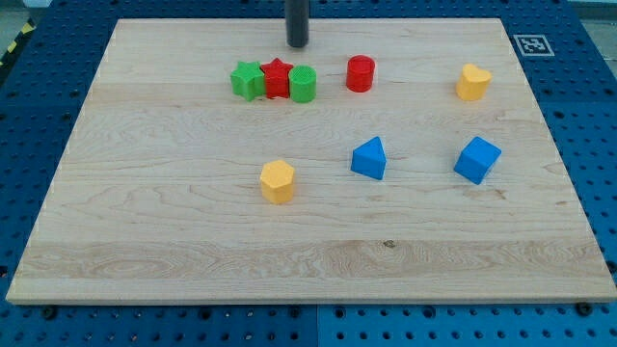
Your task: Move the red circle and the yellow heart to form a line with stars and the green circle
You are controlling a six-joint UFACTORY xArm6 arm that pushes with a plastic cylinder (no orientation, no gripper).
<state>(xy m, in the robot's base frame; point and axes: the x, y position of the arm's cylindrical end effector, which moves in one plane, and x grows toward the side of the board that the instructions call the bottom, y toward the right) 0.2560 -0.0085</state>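
The red circle (360, 73) stands near the view's top, a little to the right of a touching row of green star (247, 80), red star (277, 77) and green circle (303, 84). The yellow heart (472, 83) sits well apart, farther right. The rod ends in my tip (297, 44), just above the green circle and apart from it; there is no claw, so nothing is grasped. On the wooden board (145, 251) lie a yellow hexagon (277, 181) and two blue blocks (369, 159) (477, 160).
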